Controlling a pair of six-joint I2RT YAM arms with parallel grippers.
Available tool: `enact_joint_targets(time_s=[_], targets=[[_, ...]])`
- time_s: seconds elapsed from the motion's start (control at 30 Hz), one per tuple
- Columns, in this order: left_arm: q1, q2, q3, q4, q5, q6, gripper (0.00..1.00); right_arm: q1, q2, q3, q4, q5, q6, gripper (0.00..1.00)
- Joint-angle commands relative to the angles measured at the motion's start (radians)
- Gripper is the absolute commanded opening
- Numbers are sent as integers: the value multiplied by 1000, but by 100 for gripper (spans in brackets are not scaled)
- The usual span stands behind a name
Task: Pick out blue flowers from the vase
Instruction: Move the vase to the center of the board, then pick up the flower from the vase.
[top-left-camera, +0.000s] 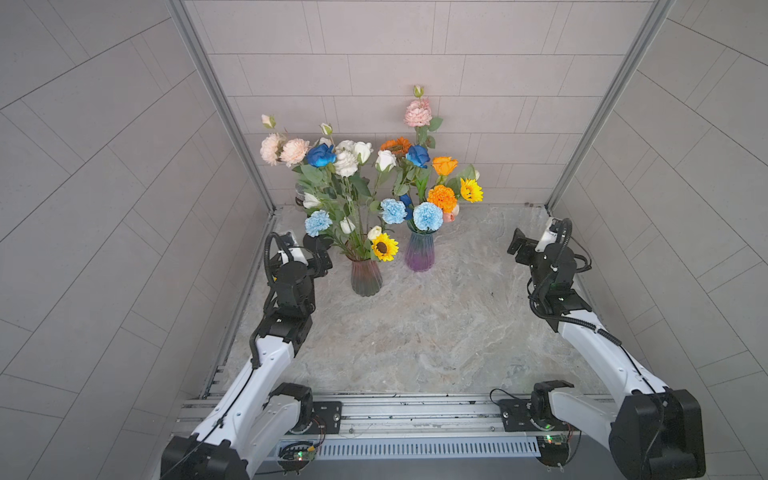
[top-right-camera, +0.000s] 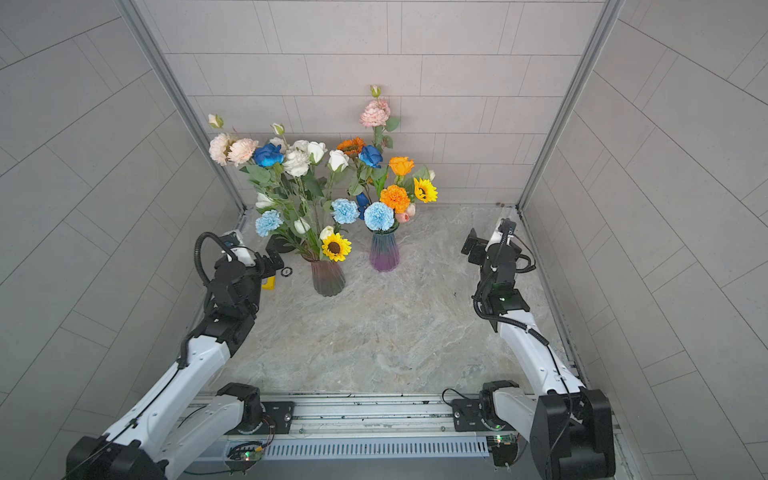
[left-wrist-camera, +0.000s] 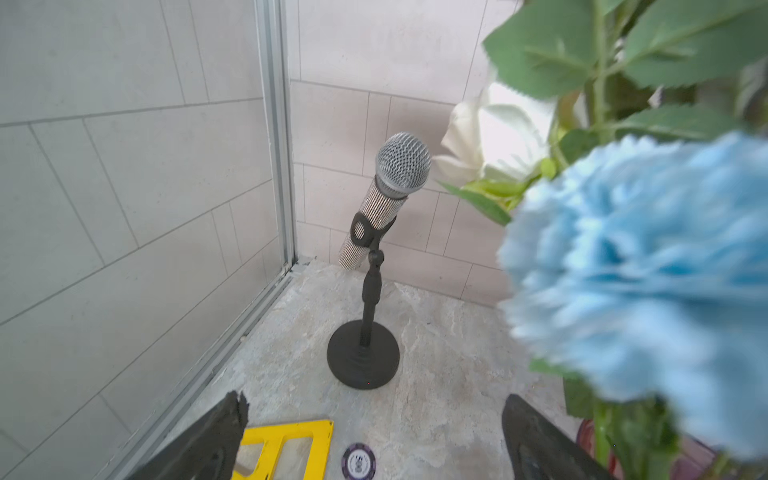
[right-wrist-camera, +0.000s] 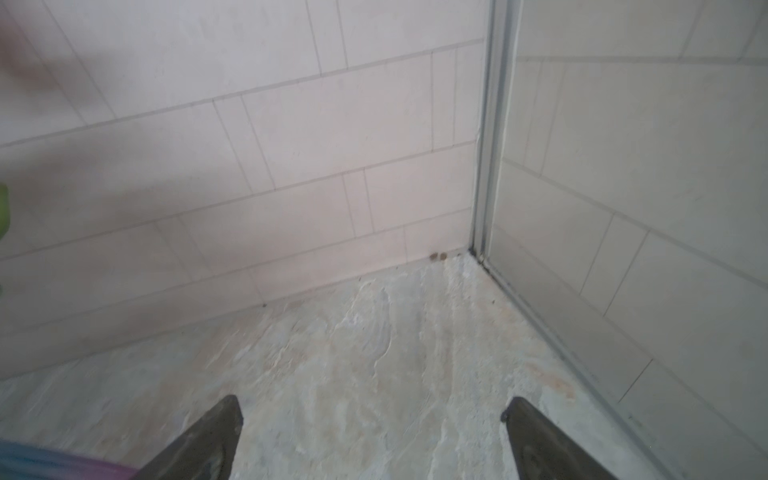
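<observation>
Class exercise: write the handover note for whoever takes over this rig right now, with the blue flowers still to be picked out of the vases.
Left gripper: open, empty, beside the dark vase.
Right gripper: open, empty, near the far corner.
Dark vase holds a deep-blue rose and a pale-blue carnation.
Purple vase holds two deep-blue flowers and two pale-blue carnations.
Done: nothing pulled.
Left: every blue flower.

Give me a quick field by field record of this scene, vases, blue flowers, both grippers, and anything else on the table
vases: ribbed dark red-green glass vase; ribbed blue-purple glass vase
blue flowers: pale-blue carnation and deep-blue rose in red-green vase; two pale-blue carnations and two deep-blue flowers in blue-purple vase
left gripper: open, empty
right gripper: open, empty
other items: silver microphone on black stand; yellow plastic frame; purple poker chip
</observation>
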Motion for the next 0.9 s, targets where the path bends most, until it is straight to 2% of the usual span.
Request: enact_joint_targets(time_s=[0.0,0.1,0.23,0.37,0.5,0.7,0.87], targets=[[-3,-19,-26,-139,-31,-80,100,16,5,14,-120,-84,26,99],[-3,-15,-33,-157,31,-104,100,34,1,53,-175,-45,-9,99],[-8,-35,-88,-154,169,-128,100,73,-6,76,-199,-32,-39,99],[-70,-83,-157,-117,191,-123,100,157,-19,102,-247,25,-104,99],[-120,-77,-224,8,218,-83,100,198,-38,126,-293,28,-107,99],[-129,6,-293,238,314,-94,100,212,-54,138,-323,24,-121,99],[-133,15,-256,241,364,-117,100,218,-66,145,-341,10,-124,100]])
